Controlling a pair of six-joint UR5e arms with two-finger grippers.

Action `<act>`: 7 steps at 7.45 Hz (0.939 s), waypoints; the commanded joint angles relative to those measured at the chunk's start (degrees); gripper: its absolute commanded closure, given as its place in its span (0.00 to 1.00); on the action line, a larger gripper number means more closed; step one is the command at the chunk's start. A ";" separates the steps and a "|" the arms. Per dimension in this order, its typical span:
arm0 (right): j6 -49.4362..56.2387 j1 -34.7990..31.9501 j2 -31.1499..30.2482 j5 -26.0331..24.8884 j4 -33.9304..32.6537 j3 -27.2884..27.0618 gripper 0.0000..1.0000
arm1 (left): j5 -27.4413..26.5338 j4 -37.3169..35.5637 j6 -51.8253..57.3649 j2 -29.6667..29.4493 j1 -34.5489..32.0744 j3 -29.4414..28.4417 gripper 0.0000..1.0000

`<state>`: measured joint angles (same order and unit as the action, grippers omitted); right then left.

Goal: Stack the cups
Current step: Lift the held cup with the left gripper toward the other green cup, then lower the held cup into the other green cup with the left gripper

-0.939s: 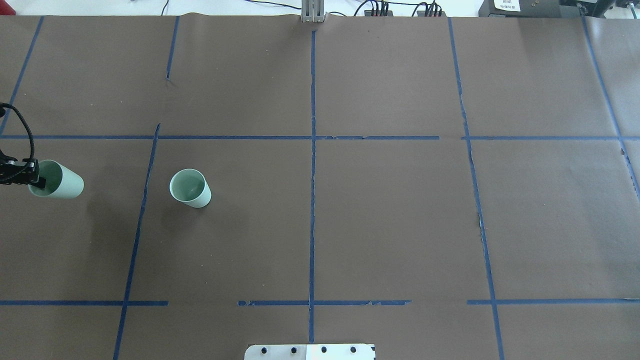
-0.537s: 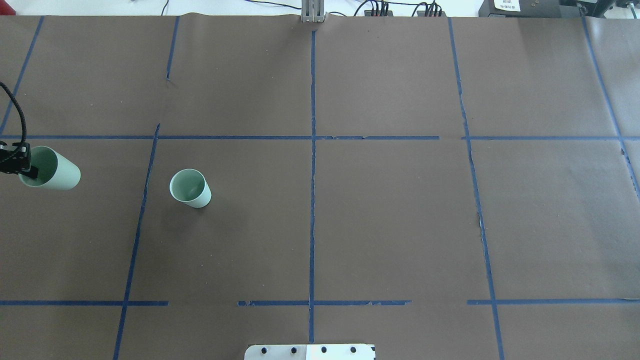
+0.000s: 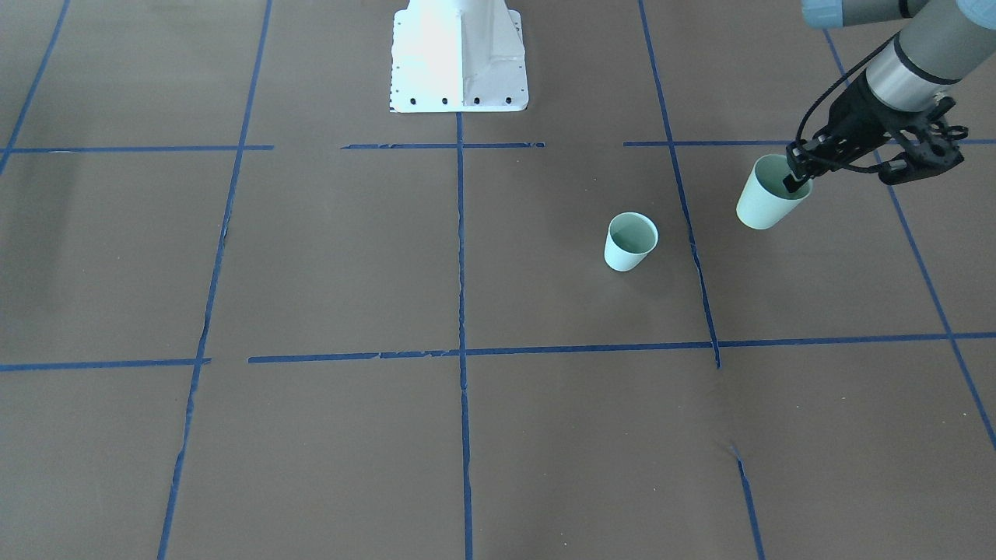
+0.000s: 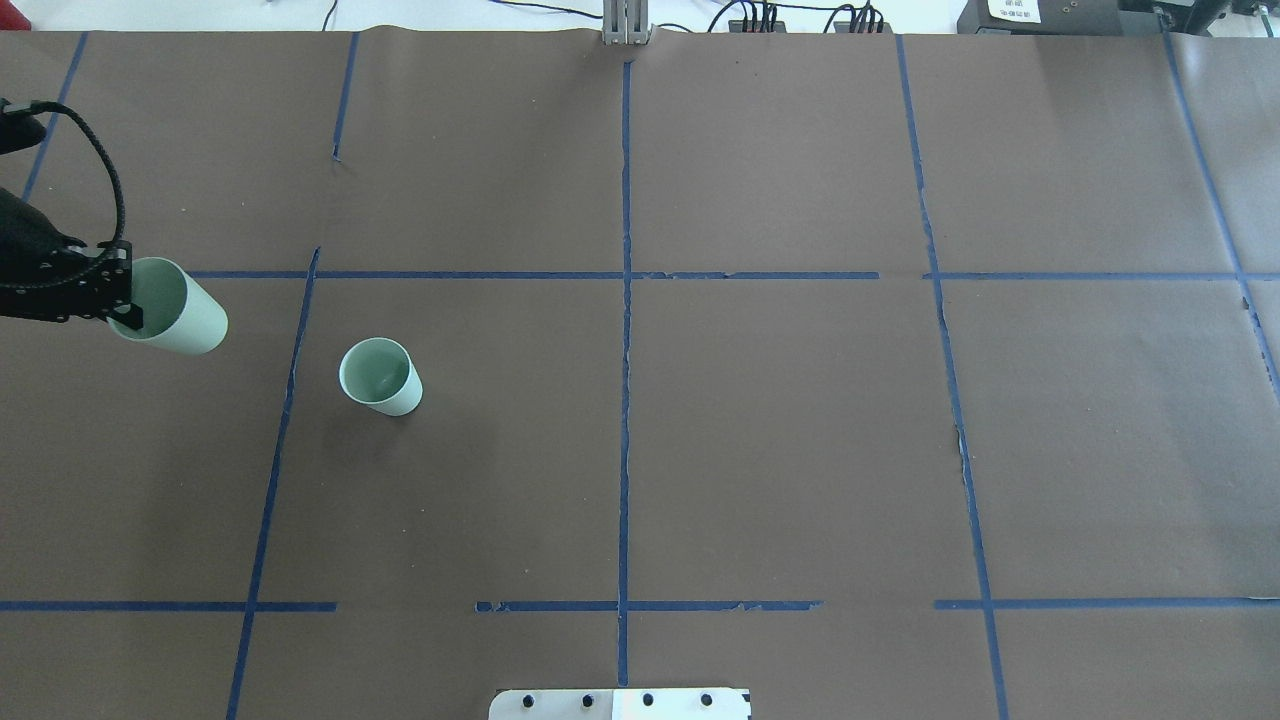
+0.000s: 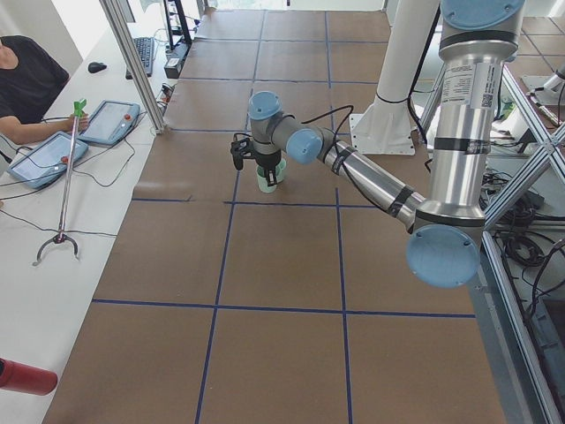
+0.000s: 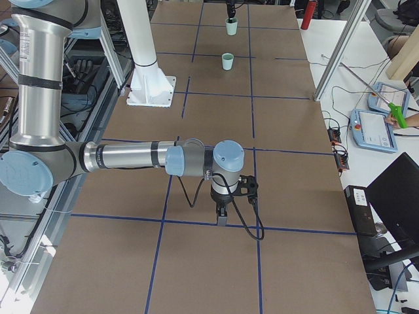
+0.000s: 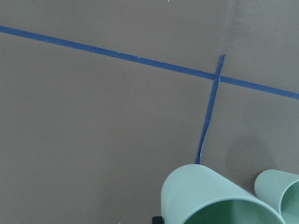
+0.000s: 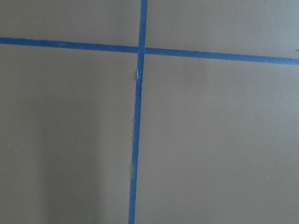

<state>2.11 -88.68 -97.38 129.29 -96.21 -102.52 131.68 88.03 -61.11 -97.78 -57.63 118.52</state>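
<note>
Two pale mint-green cups. One cup (image 4: 380, 377) stands upright on the brown table paper; it also shows in the front view (image 3: 630, 241) and at the left wrist view's right edge (image 7: 280, 191). My left gripper (image 4: 126, 305) is shut on the rim of the other cup (image 4: 180, 320), one finger inside it. That cup hangs tilted above the table, left of the standing cup and apart from it, as the top view and left wrist view (image 7: 210, 196) show. My right gripper (image 6: 222, 214) shows only in the right side view, pointing down over the table; I cannot tell if it is open.
Blue tape lines (image 4: 625, 350) divide the brown paper into a grid. The robot's white base plate (image 3: 459, 54) sits at the near edge. Cables and boxes (image 4: 800, 15) lie beyond the far edge. An operator's table with tablets (image 5: 53, 150) stands alongside.
My left gripper has carried the held cup away from the robot and to the right, closer to the standing cup. The standing cup has not moved.
</note>
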 commanded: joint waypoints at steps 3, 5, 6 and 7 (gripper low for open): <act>0.00 0.00 0.00 0.00 0.06 0.04 0.00 | -0.10 0.04 -8.85 -9.35 7.70 -5.93 1.00; 0.00 0.00 0.00 0.00 -0.03 0.04 0.00 | -0.10 0.04 -8.94 -11.19 8.93 -7.86 1.00; 0.00 0.00 0.00 0.00 0.05 0.04 0.00 | -0.19 0.13 -8.94 -11.38 9.90 -7.87 1.00; 0.00 0.00 0.00 0.00 0.06 0.04 0.00 | -0.28 0.13 -8.86 -11.38 9.91 -8.04 1.00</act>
<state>2.11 -88.68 -97.38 129.29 -96.18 -102.48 131.50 88.12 -70.00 -108.94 -48.20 110.79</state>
